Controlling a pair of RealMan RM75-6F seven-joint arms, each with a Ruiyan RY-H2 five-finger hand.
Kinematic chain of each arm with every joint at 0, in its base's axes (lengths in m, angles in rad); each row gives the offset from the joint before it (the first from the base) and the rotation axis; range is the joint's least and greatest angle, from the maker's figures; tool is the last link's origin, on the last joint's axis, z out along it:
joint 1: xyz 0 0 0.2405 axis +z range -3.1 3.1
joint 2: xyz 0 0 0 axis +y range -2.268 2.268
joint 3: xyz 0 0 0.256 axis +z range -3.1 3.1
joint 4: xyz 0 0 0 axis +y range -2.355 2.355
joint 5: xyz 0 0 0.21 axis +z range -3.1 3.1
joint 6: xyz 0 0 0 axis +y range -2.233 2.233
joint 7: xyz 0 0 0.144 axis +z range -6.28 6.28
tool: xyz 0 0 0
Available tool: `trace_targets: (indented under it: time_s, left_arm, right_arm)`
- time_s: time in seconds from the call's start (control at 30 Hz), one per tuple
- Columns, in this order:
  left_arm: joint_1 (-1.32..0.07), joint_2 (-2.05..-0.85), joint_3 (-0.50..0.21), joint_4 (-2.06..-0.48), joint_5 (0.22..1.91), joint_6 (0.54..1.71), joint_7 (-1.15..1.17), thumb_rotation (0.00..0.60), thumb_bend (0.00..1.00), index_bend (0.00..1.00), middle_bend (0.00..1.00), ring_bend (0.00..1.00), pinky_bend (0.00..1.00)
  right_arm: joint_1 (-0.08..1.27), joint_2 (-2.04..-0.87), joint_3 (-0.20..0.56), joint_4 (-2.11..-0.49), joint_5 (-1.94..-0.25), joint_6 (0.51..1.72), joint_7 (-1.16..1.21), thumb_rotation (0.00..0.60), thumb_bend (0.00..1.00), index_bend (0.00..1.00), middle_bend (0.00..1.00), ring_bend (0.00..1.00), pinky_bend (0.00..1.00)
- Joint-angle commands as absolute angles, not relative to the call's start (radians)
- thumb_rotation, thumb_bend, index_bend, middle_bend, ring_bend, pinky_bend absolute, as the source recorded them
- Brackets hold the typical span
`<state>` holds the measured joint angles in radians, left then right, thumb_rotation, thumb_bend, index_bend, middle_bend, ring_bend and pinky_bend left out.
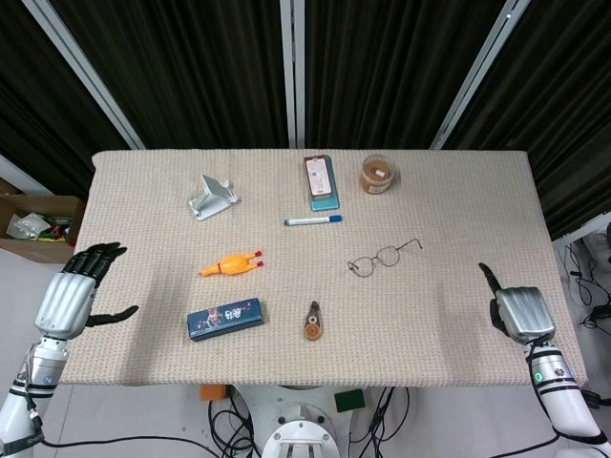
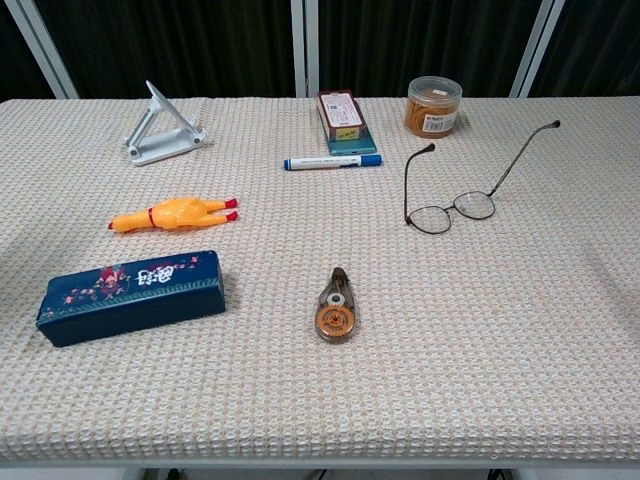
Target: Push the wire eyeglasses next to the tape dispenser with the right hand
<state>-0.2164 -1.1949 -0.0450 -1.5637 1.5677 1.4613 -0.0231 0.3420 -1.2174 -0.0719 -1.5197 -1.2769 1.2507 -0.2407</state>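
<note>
The wire eyeglasses (image 1: 380, 258) (image 2: 455, 208) lie right of the table's middle with their temples unfolded, nothing touching them. The small brown tape dispenser (image 1: 312, 322) (image 2: 336, 308) sits nearer the front edge, to the left of the glasses and well apart from them. My right hand (image 1: 518, 310) hovers over the table's front right edge, far right of the glasses, holding nothing; its fingers look curled under, with one dark finger sticking out. Off the table's left edge is my left hand (image 1: 74, 291), fingers spread and empty. Neither hand shows in the chest view.
A blue pencil case (image 1: 225, 319) and a rubber chicken (image 1: 230, 264) lie left of the dispenser. A marker (image 1: 313, 220), a small box on a flat teal thing, an amber jar (image 1: 379, 174) and a white stand (image 1: 212, 197) sit toward the back.
</note>
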Motion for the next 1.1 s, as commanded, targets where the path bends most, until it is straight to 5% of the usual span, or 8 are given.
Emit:
trace_targets:
  time_s: [0.03, 0.17, 0.43, 1.1]
  left_arm:
    - [-0.211, -1.194, -0.045, -1.573, 1.568, 1.470, -0.012, 0.463, 0.02, 0.16, 0.15, 0.13, 0.22]
    - [-0.207, -1.190, -0.050, -1.581, 1.561, 1.476, -0.002, 0.464, 0.02, 0.16, 0.15, 0.13, 0.22]
    - [-0.215, -1.189, -0.059, -1.574, 1.535, 1.449, -0.004, 0.463, 0.02, 0.16, 0.15, 0.13, 0.22]
    - [-0.216, -1.190, -0.061, -1.548, 1.534, 1.445, -0.029, 0.460, 0.02, 0.16, 0.15, 0.13, 0.22]
  right_arm:
    - [0.373, -1.217, -0.013, -1.499, -1.236, 1.199, -0.231, 0.600, 0.79, 0.00, 0.86, 0.80, 0.74]
    - [0.431, -1.239, 0.040, -1.472, -1.197, 1.111, -0.231, 0.600, 0.90, 0.00, 0.86, 0.81, 0.75]
    - [0.534, -1.335, 0.097, -1.374, -1.166, 0.970, -0.254, 0.600, 0.92, 0.00, 0.86, 0.81, 0.75]
    - [0.640, -1.461, 0.090, -1.345, -1.183, 0.865, -0.352, 0.600, 0.94, 0.00, 0.86, 0.82, 0.76]
